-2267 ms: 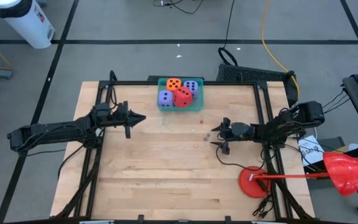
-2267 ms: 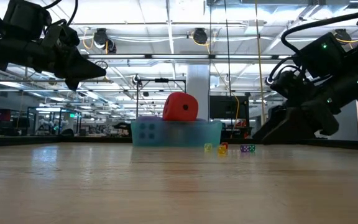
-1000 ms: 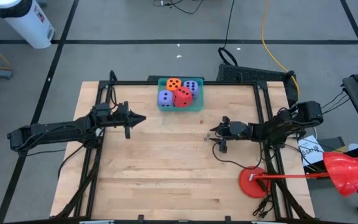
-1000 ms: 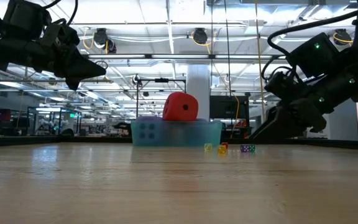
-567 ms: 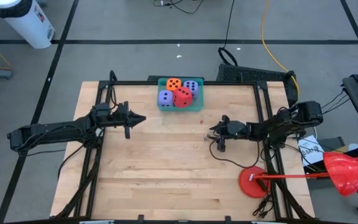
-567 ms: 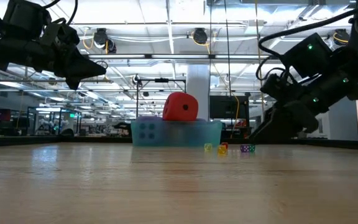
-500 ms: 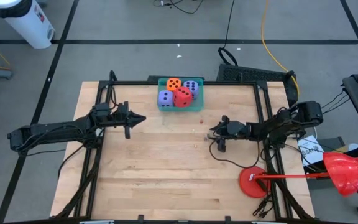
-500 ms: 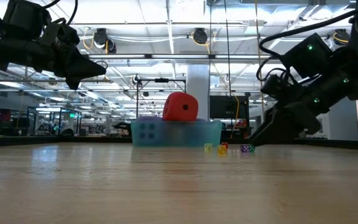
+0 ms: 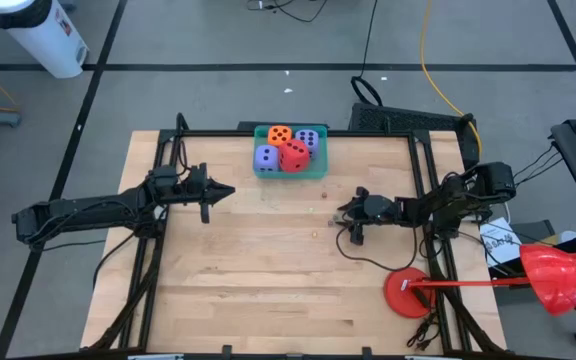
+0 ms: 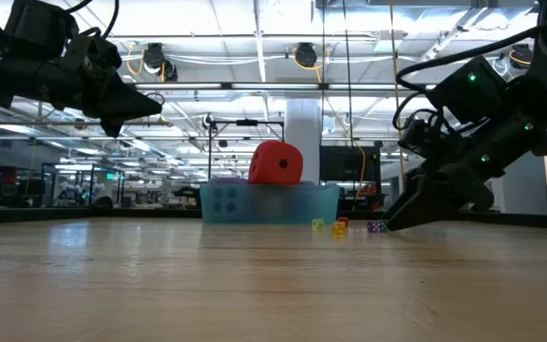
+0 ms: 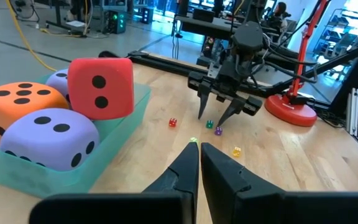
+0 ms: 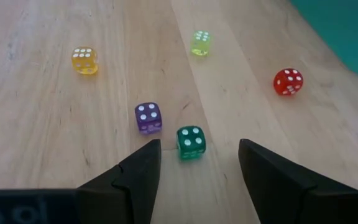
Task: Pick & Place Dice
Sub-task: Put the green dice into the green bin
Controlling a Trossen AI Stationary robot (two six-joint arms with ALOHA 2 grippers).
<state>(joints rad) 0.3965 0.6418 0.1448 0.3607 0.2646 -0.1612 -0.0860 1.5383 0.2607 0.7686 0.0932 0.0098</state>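
Observation:
Four soft dice lie in a teal tray (image 9: 314,172) at the table's far edge: orange (image 9: 280,134), two purple (image 9: 266,157) (image 9: 309,139), and red (image 9: 295,154) resting on top of them. Several tiny clear dice lie on the wood right of centre. My right gripper (image 12: 197,163) is open low over them, its fingers on either side of the green one (image 12: 191,142) without touching it. A purple one (image 12: 148,117) sits beside its left finger. My left gripper (image 9: 230,190) hangs shut at the left, above the table.
More tiny dice lie beyond my right gripper: yellow (image 12: 84,60), lime (image 12: 201,43) and red (image 12: 288,81). A red round disc (image 9: 405,293) with a red pole stands at the table's near right. Black frame rails (image 9: 158,250) run along both sides.
My right gripper has tipped its fingers down toward the tiny dice, so their tips now stand close to the wood. It has stayed open. The dice have not moved.

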